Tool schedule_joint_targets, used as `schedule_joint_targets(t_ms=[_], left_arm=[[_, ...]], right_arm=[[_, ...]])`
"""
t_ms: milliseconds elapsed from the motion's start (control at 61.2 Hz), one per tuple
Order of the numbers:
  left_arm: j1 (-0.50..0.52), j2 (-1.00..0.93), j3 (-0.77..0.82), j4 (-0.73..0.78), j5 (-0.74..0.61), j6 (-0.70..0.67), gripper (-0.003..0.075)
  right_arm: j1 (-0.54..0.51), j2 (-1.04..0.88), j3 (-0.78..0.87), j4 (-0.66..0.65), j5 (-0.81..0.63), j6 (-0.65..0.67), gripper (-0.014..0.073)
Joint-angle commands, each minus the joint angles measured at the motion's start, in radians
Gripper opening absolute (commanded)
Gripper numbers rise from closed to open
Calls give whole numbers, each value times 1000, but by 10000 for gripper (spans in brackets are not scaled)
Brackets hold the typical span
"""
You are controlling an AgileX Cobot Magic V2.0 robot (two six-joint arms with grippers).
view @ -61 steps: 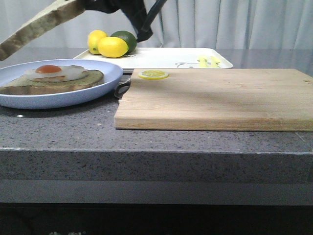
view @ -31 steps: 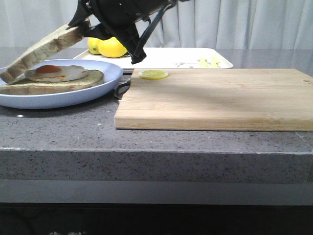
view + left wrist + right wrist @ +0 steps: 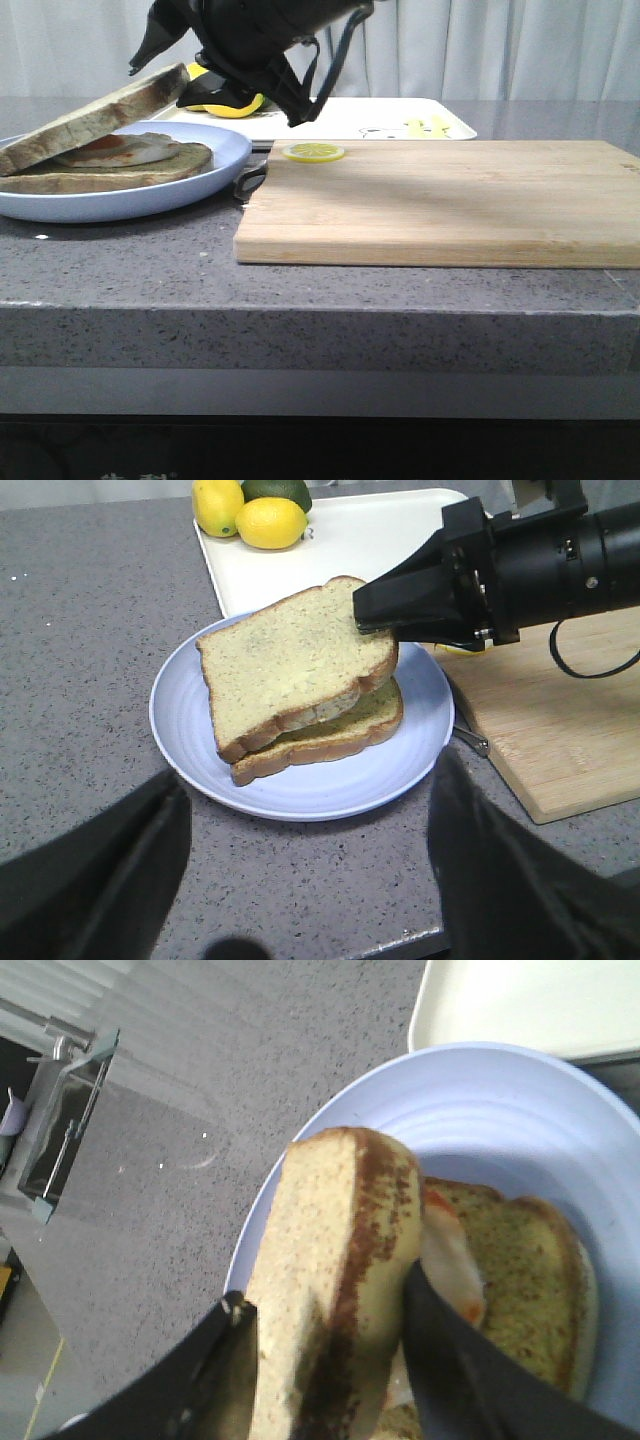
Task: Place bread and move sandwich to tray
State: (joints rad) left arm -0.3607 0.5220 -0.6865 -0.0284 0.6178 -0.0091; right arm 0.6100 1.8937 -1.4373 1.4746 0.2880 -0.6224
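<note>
Two bread slices now share the round light-blue plate (image 3: 215, 160). The upper one, the bread (image 3: 95, 118), lies tilted: its far-left edge is down on the lower slice of the sandwich (image 3: 150, 168), while its other end is lifted and pinched in the right tool (image 3: 375, 610). The right wrist view shows that tool's two fingers closed against the slice's faces (image 3: 335, 1290), with the fried egg (image 3: 445, 1260) just beneath it. The egg's white and orange yolk peek out between the slices in the front view. The left tool's fingers (image 3: 90, 880) stand wide apart and hold nothing, above the grey tabletop (image 3: 80, 660) in front of the plate. Behind the plate sits the white tray (image 3: 340, 118), carrying two lemons (image 3: 268, 522) and a lime (image 3: 280, 490). A wooden cutting board (image 3: 450, 200) lies beside the plate, with a lemon slice (image 3: 313, 152) at its far-left corner.
</note>
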Motion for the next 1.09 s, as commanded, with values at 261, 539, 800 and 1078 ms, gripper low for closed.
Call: schedule_joint_targets(t_ms=[261, 539, 800, 1078], left_arm=[[-6, 12, -36, 1, -64, -2, 494], [-6, 12, -36, 1, -64, -2, 494], [-6, 12, -36, 1, -78, -2, 494], [-6, 12, -36, 1, -78, -2, 494]], right_arm=[[-201, -265, 77, -285, 279, 7, 374], [-311, -527, 79, -1049, 507, 298, 374], [-311, -771, 133, -1502, 644, 548, 374], [-311, -1083, 369, -1475, 570, 551, 374]])
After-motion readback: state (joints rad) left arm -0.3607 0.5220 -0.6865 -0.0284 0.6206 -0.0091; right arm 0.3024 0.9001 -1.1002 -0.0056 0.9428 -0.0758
